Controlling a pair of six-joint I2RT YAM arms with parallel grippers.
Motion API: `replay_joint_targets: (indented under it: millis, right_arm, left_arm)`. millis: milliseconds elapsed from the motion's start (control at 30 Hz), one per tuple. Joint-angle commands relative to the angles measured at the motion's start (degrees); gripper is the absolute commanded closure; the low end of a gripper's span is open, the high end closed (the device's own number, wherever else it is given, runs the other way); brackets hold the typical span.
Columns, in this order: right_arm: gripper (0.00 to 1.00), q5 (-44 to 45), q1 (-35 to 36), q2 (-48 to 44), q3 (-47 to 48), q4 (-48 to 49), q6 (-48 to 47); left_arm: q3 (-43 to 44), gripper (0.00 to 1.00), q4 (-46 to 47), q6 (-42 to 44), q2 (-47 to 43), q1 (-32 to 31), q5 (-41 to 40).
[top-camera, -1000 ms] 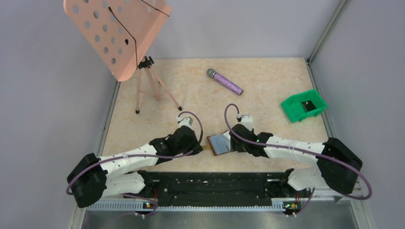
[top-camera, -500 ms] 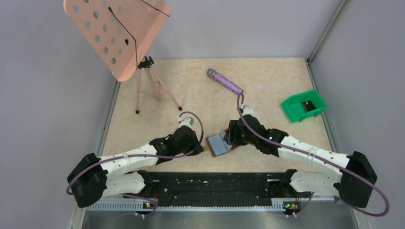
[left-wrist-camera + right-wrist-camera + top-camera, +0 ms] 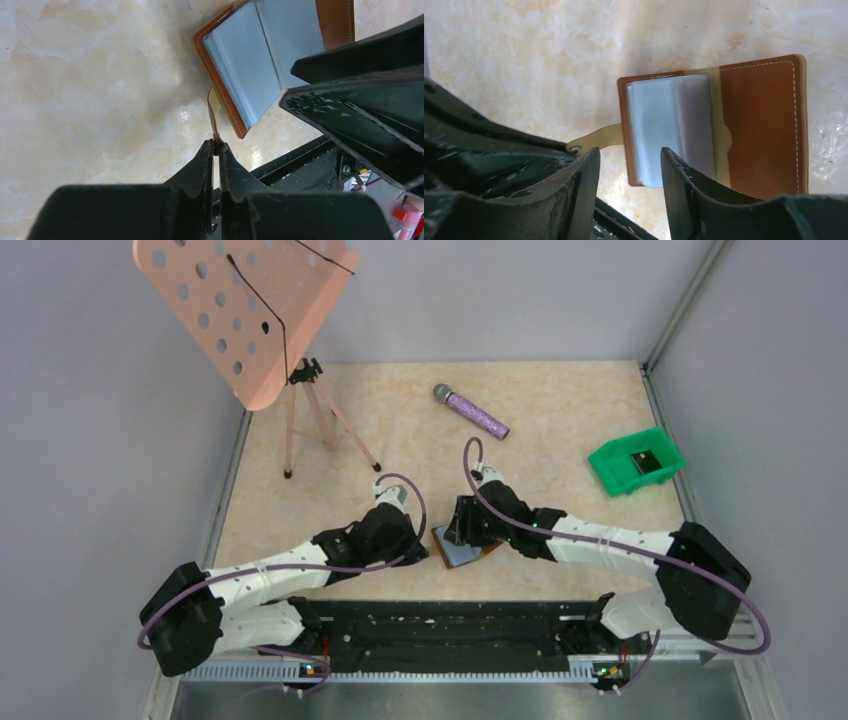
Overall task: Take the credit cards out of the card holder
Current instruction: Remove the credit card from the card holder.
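White-and-black arms (image 3: pixel 270 576), purple cables (image 3: pixel 421 508)

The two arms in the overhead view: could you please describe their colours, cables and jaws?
The left arm and right arm match: white links between bulky black joint housings, each trailed by a looping purple cable. Their jaws are matte black, wedge-shaped and lightly scuffed. A small light glows near each base.

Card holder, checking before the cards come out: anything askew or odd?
Only its closure strap: it sticks out sideways from the open card holder, its tip pinched between the left fingers. No tears or spills visible.
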Motion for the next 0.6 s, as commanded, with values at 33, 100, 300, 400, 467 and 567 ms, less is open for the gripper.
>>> replay_joint_targets:
  millis: [33, 100, 300, 400, 467, 567]
  right_arm:
    - [0.45, 4.9, 0.54, 4.59, 0.68, 1.9, -2.01]
    - [0.4, 5.47, 0.54, 6.35, 0.51, 1.34, -2.22]
    - [0.35, 6.26, 0.56, 8.38, -0.52, 1.95, -3.03]
    - [0.34, 6.63, 0.52, 8.81, -0.65, 1.78, -3.98]
    - [0.33, 6.2, 0.5, 9.19, -0.57, 1.74, -4.47]
    - [0.3, 6.1, 0.63, 9.71, -0.53, 1.33, -4.97]
  left_arm:
    - [1.22, 1.0, 1.77, 0.48, -1.93, 0.29, -0.71]
    - [1.21, 1.0, 1.15, 0.54, -1.96, 0.31, -1.47]
    - [0.36, 1.0, 1.01, 0.41, -1.47, 0.3, -1.93]
    - [0.53, 1.0, 0.64, 0.77, -1.15, 0.34, -2.3]
    - [0.77, 1.0, 0.36, 0.97, -1.1, 0.31, -2.61]
    - [0.91, 1.0, 0.33, 1.1, -1.12, 0.35, -2.81]
